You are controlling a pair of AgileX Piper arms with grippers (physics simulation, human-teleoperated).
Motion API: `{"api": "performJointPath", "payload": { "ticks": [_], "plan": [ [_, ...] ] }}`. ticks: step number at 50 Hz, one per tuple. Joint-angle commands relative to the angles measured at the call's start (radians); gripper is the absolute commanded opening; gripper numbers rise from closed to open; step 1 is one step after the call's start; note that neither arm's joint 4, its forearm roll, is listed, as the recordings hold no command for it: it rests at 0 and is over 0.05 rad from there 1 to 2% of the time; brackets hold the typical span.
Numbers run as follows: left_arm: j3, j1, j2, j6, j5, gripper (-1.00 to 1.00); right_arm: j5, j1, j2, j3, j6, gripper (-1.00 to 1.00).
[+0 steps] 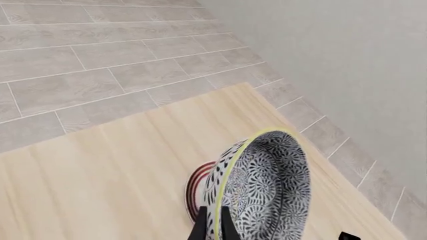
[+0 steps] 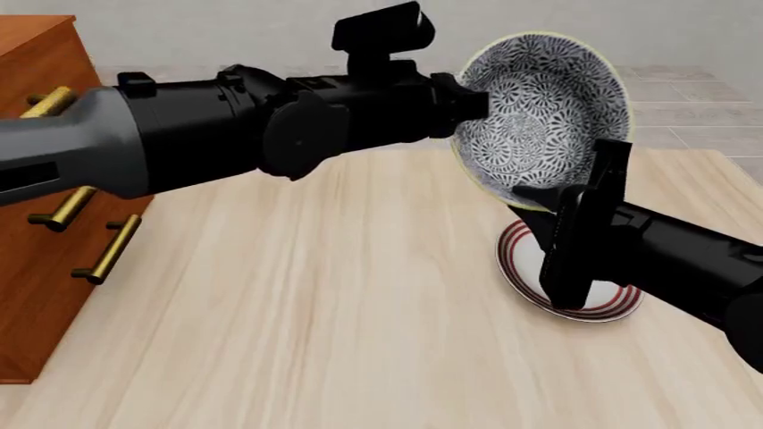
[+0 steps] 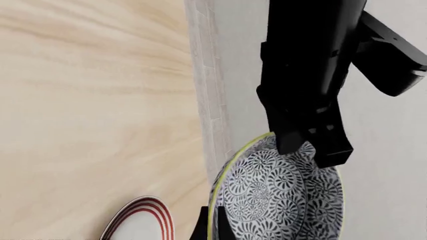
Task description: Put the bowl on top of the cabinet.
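Note:
The bowl (image 2: pixel 542 107), white with a dense dark floral pattern and a yellowish rim, hangs tilted on edge above the table's far right. Its inside faces the front camera. My left gripper (image 2: pixel 471 103) is shut on its left rim, and my right gripper (image 2: pixel 534 201) is shut on its lower rim. In the left wrist view the bowl (image 1: pixel 267 190) stands on edge with the left gripper (image 1: pixel 215 227) straddling its rim. In the right wrist view the bowl (image 3: pixel 280 200) is pinched by the right gripper (image 3: pixel 212 230), with the left gripper (image 3: pixel 308 147) on the opposite rim. The cabinet (image 2: pixel 36 179) stands at far left.
A flat white plate with red rings (image 2: pixel 573 286) lies on the table under the bowl and shows beside the bowl in both wrist views (image 1: pixel 197 187) (image 3: pixel 140 222). The light wooden table (image 2: pixel 310 313) ends near a tiled floor (image 1: pixel 80 60) and a grey wall.

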Motion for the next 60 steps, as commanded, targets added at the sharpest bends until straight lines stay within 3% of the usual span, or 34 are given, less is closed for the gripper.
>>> {"api": "performJointPath", "payload": {
  "ticks": [1,18,19,37,60],
  "plan": [
    [-0.003,0.004,0.0,0.002,0.005,-1.0,-0.007,-0.006,-0.004,-0.005,0.001,-1.0],
    [0.008,0.025,0.0,0.012,-0.005,-1.0,-0.007,-0.006,-0.004,-0.005,0.001,-1.0],
    [0.008,0.026,0.001,0.01,-0.005,-1.0,-0.007,-0.006,-0.004,-0.005,0.001,1.0],
    [0.019,0.063,0.014,0.011,-0.015,-1.0,-0.007,-0.006,-0.004,-0.005,0.001,1.0],
    [0.042,0.183,0.03,0.036,-0.077,-1.0,-0.007,-0.006,-0.004,-0.005,0.001,1.0]
  ]
}}
